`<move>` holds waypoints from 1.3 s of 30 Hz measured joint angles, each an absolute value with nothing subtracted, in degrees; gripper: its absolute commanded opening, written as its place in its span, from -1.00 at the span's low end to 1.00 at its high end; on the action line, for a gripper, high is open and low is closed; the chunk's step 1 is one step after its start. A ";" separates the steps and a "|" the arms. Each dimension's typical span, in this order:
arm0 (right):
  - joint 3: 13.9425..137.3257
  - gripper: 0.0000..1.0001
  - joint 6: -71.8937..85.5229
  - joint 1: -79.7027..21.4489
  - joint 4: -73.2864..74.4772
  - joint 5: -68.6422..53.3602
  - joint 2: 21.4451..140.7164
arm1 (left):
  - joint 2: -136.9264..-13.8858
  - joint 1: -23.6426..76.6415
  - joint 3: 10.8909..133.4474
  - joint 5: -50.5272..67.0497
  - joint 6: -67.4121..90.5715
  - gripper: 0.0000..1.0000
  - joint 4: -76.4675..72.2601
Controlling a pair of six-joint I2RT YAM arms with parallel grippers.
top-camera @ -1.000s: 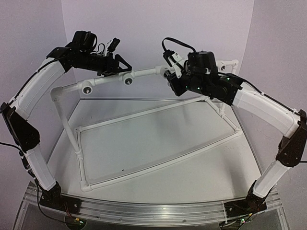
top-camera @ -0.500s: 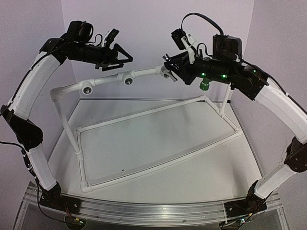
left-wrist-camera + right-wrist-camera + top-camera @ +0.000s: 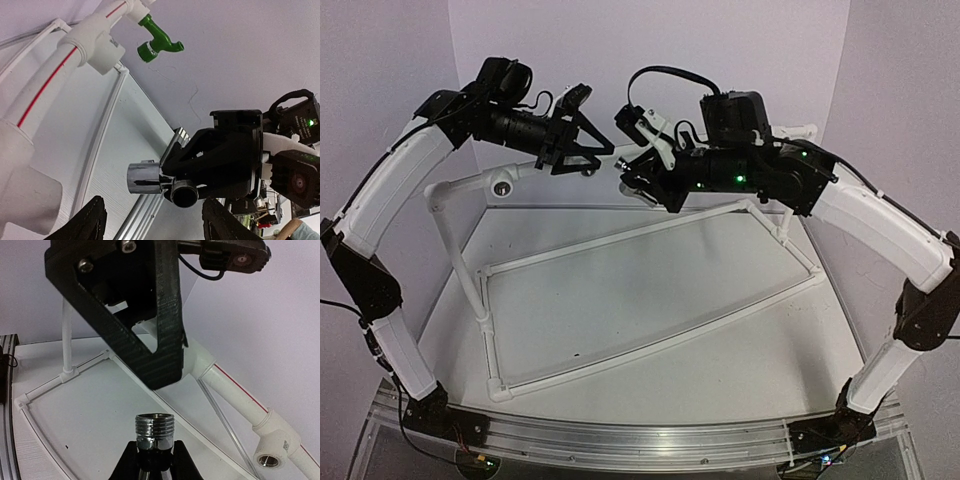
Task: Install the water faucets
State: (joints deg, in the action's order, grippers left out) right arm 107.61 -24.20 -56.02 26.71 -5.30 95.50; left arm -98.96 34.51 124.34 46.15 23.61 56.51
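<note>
Since half a second ago both arms have swung toward the middle. The left gripper [image 3: 597, 153] has shifted right and the right gripper [image 3: 642, 180] left and lower, so they now nearly meet above the far top rail of the white pipe frame [image 3: 650, 228]. The left gripper's fingers [image 3: 94, 226] stand wide apart with nothing between them. The right gripper is clamped on the chrome faucet [image 3: 155, 426], shiny silver, its threaded end toward the left gripper. The green faucet [image 3: 156, 42], bright plastic, sits in a white fitting on the rail. Print on a tee fitting [image 3: 272, 452] is too small to read.
</note>
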 measured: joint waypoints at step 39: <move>113.15 0.13 -31.04 -61.06 25.87 1.76 97.69 | -93.62 38.07 115.33 51.34 35.24 -1.00 44.09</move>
State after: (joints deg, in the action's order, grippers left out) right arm 113.15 -31.04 -61.06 25.87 1.76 97.69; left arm -93.62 38.07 115.33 51.34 35.24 44.09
